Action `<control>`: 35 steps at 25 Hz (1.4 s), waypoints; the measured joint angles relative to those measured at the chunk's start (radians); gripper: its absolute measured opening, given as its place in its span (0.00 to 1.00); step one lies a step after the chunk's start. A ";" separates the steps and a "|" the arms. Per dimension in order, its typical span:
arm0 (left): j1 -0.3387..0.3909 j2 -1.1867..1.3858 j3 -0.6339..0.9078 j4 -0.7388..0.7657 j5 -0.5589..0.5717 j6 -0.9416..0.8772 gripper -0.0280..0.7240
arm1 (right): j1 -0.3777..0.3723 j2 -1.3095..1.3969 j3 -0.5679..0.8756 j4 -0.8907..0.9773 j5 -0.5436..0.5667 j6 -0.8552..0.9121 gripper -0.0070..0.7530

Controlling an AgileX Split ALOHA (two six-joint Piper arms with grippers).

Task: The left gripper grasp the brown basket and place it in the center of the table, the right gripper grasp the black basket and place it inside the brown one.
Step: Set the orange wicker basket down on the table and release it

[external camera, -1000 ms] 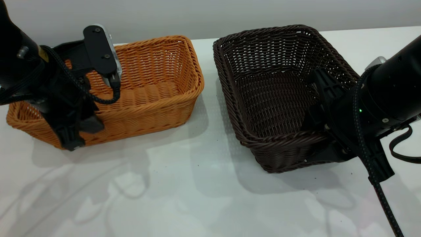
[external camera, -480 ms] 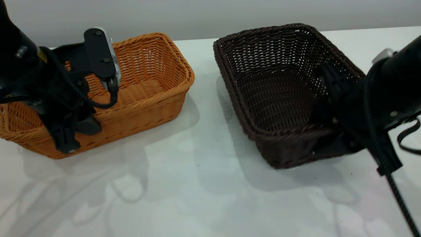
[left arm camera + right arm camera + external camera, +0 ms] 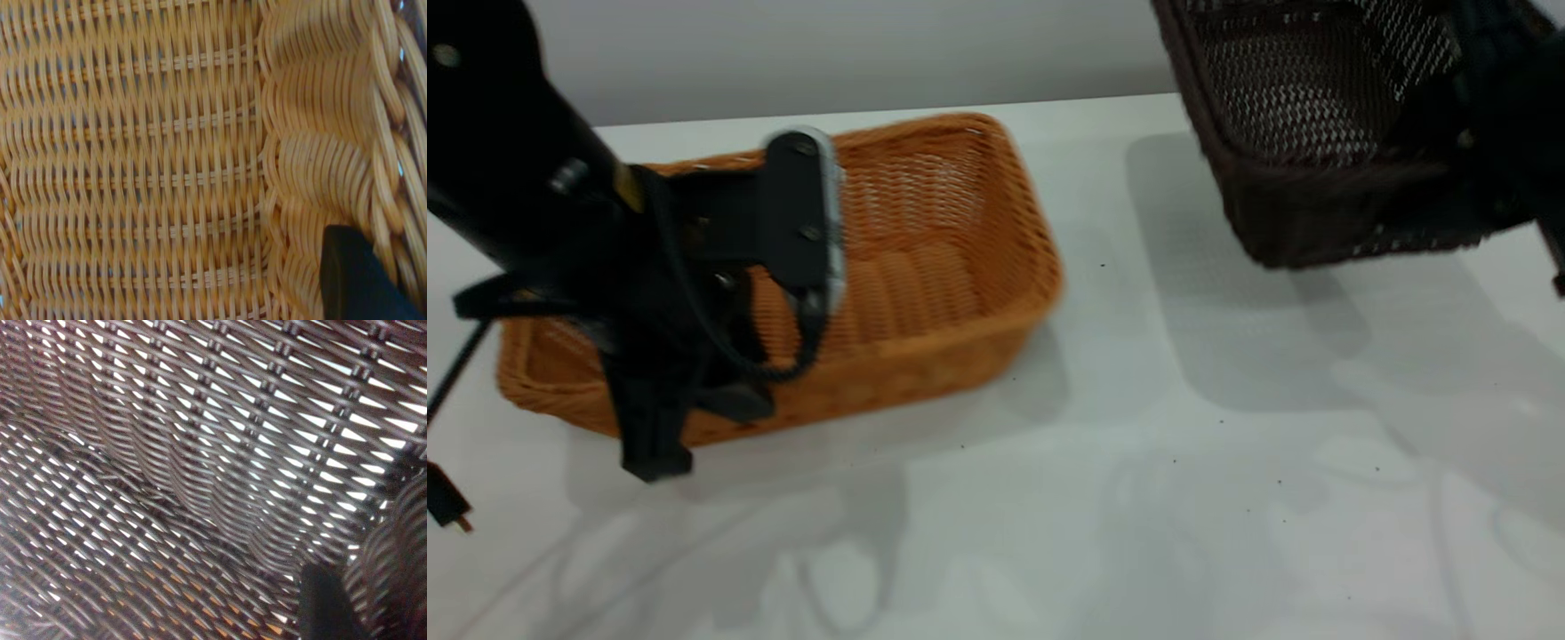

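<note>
Exterior view: we see the left arm reaching in from the upper left and angling down over the near long side of the brown basket (image 3: 925, 267). The left gripper (image 3: 667, 418) straddles that wall, with one finger running down the outside face and the rest of the head over the interior. We read the fingers as closed onto the wall. The brown basket sits on the table (image 3: 1049, 516), left of the middle, with its far short end pointing toward the table's centre. The right arm enters at the upper right edge. The right gripper (image 3: 1480, 116) is a dark mass against the side wall of the black basket (image 3: 1316, 133), and we read it as clamped there. The black basket hangs clear of the table, tilted, and casts a shadow on the surface below. The two baskets are well apart.

Left wrist view: we see the woven inner wall and floor of the brown basket filling the frame. One dark fingertip (image 3: 350, 277) lies against the weave just beside the braided rim.

Right wrist view: we see the open dark weave of the black basket, with light passing through the gaps. One dark fingertip (image 3: 320, 600) presses against the inside of the wall.
</note>
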 joint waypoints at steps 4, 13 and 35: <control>-0.100 0.000 0.000 -0.013 0.017 0.001 0.19 | -0.063 -0.012 -0.051 -0.100 0.066 0.003 0.34; -0.251 0.000 -0.005 -0.113 -0.005 0.002 0.19 | -0.090 -0.012 -0.153 -0.319 0.175 0.087 0.34; -0.323 0.010 -0.120 -0.199 0.119 -0.009 0.28 | -0.090 -0.012 -0.190 -0.386 0.232 0.078 0.34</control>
